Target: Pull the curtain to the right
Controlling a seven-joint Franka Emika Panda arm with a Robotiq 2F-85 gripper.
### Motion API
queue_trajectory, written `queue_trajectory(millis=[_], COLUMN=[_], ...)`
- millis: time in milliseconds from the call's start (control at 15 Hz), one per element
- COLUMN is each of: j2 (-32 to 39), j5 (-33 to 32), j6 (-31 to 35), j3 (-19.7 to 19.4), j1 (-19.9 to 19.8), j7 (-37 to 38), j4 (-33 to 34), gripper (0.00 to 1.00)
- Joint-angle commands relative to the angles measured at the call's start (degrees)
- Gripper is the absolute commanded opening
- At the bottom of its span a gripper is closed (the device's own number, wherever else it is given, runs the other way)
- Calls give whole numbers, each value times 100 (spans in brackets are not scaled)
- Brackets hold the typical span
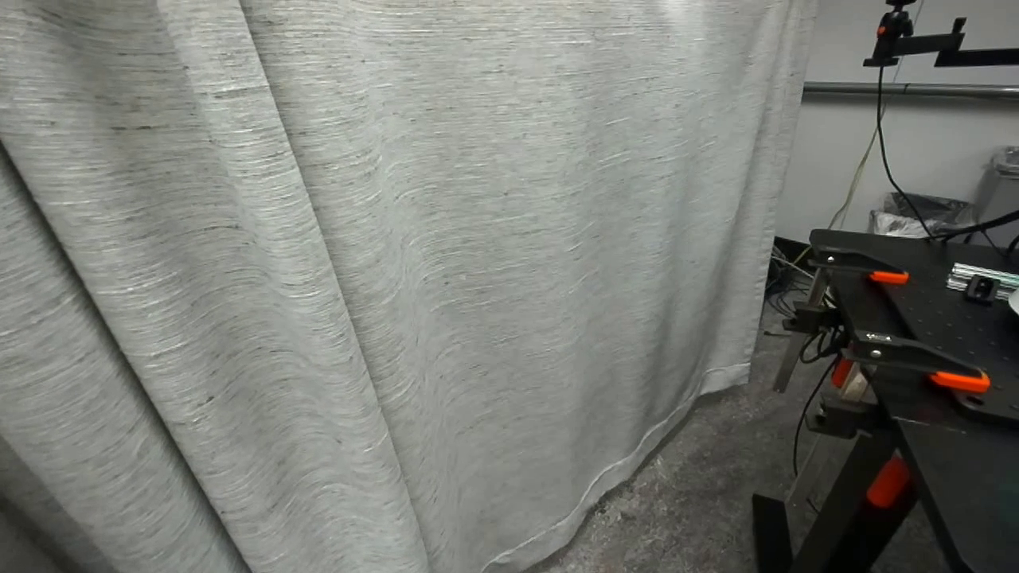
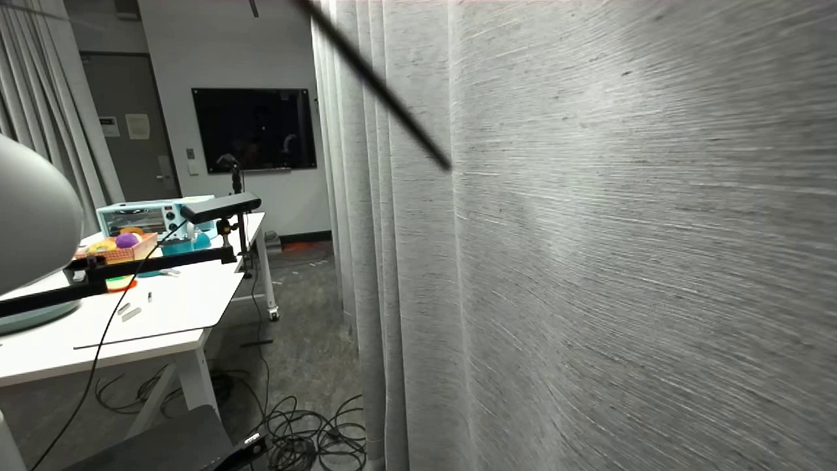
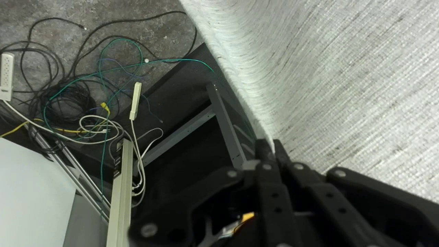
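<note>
In both exterior views the pale grey slub-weave curtain [image 1: 509, 263] hangs in vertical folds, reaching down near a mottled grey floor [image 1: 700, 477]. In the wrist view the Robotiq gripper [image 3: 273, 151] is at the curtain's edge, its fingers [image 3: 264, 150] brought almost together, with a thin margin of the cloth pinched between the tips. To the left of the curtain there, on the floor, lies a tangle of cables [image 3: 73, 99] and, well apart from the cloth, a white power strip [image 3: 6, 73]. To the right of the curtain in an exterior view stands a black worktable [image 1: 971, 477], with orange-tipped bar clamps [image 1: 915, 356] along its side nearest the fabric. In an exterior view a slim dark rod [image 2: 386, 93] slants down in front of the curtain; whether its lower end touches the folds I cannot tell. Left of the curtain there is a white table [image 2: 189, 297] bearing a light blue toaster oven [image 2: 157, 208], and a glossy black wall panel [image 2: 255, 131] hangs near the curtain's far end.
</note>
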Motion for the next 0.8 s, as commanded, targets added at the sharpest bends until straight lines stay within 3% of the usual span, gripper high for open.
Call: queue_trajectory(millis=[0, 400, 733], j2=[-1023, -2287, -3580], j5=[-476, -590, -667], j6=[594, 1252, 1660], j3=[234, 194, -151], j1=[246, 721, 1082], j7=[-205, -766, -1568], j4=[-1399, -3165, -4719], gripper=[1, 1, 1])
